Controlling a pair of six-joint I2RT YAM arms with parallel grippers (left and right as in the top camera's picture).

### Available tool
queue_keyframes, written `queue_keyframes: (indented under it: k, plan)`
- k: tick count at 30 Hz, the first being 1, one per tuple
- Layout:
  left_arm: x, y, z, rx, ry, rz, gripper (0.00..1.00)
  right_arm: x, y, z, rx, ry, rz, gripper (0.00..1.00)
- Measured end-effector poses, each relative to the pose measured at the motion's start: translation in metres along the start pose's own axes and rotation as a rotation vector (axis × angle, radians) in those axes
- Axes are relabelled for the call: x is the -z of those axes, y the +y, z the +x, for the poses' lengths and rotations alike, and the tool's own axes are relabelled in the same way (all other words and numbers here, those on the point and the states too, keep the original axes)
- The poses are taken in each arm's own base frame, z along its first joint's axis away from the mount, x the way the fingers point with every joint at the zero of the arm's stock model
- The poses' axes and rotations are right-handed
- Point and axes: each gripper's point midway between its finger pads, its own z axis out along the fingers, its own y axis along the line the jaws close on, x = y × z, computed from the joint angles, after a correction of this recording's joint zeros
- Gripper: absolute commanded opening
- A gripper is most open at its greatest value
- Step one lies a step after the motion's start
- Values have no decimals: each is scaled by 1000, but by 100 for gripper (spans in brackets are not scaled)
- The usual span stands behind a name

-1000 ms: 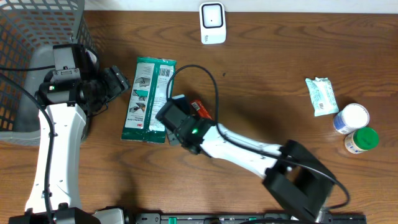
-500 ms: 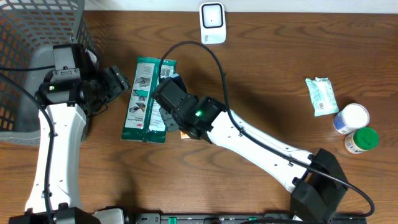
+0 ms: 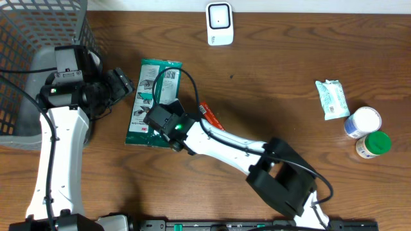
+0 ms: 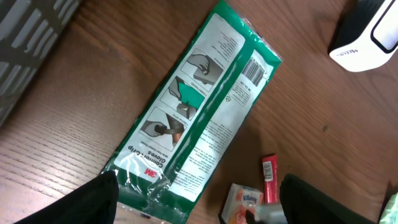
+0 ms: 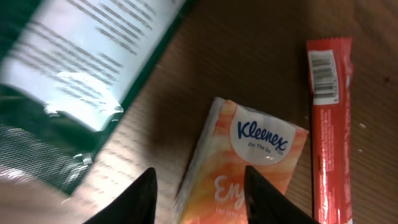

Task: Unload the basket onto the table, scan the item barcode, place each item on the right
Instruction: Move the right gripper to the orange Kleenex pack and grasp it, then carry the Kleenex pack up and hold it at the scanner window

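Right tool (image 5: 199,175): my fingers stand apart, poised over the near end of the orange soft-pack of Kleenex tissues (image 5: 255,155). I see no clamp on it. The pack lies flat on the brown wooden bench (image 3: 276,83), label side up. No barcode shows on this face.

Position of the pack: just beside the lower corner of the green-and-white plastic packet of 3M gloves (image 4: 193,118), with the slim red stick sachet (image 5: 329,112) just beside it on the other side. From overhead, my right arm covers the pack.

The sachet shows a barcode at its upper end. The glove packet also lies print side up, with a barcode near its far end.

Left tool (image 4: 199,185): fingers wide apart, nothing between them, hanging over the glove packet beside the grey mesh basket (image 3: 38,38).

The white box-shaped scanner (image 3: 219,23) stands at the far edge of the bench, well apart from the pack.
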Motion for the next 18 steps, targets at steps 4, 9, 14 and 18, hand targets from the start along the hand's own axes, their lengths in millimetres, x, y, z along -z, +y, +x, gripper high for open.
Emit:
queue_keyframes:
  k: [4,9,14,18]
  plan:
    - [0,0,0,0,0,0,81,-9,-1,5,17,7,39,35]
    - [0,0,0,0,0,0,81,-11,-2,6,23,4,54,29]
    - [0,0,0,0,0,0,81,-11,-5,10,39,15,79,10]
    - [0,0,0,0,0,0,81,-9,-7,12,54,25,91,1]
